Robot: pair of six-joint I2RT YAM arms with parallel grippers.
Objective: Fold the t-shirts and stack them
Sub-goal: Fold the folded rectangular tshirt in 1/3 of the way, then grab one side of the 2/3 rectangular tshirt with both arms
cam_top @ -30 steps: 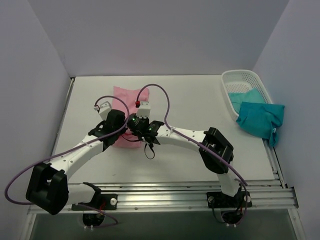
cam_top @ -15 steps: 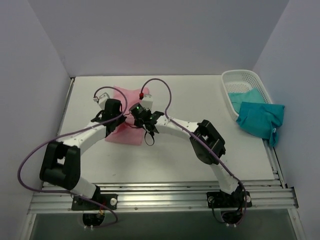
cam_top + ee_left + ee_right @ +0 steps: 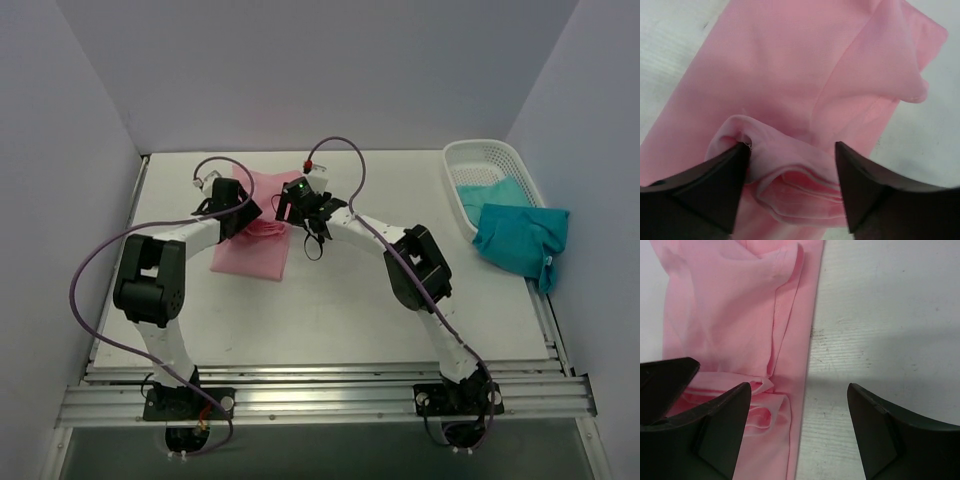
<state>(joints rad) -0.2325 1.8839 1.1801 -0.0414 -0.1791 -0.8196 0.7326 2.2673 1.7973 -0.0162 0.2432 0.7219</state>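
Your pink shirt [image 3: 250,255] lies left of centre on the desk [image 3: 340,300]; both jaws stand open at its rumpled middle, left jaws astride a raised fold [image 3: 785,165], right jaws over its edge, likely to regrip it; teal shirts [image 3: 520,238] wait at the basket [image 3: 480,148]

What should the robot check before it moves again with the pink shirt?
1. Left gripper open: ok. Its fingers stand apart with a bunched fold of the pink t-shirt between them.
2. Right gripper open: ok. The shirt's edge lies by one finger and bare table by the other.
3. Pink t-shirt lying flat: not ok, it is rumpled under the grippers.
4. Teal t-shirts out of the way: ok, they are over at the basket.
5. Room between the two grippers: cannot tell, they are close together in the top view.
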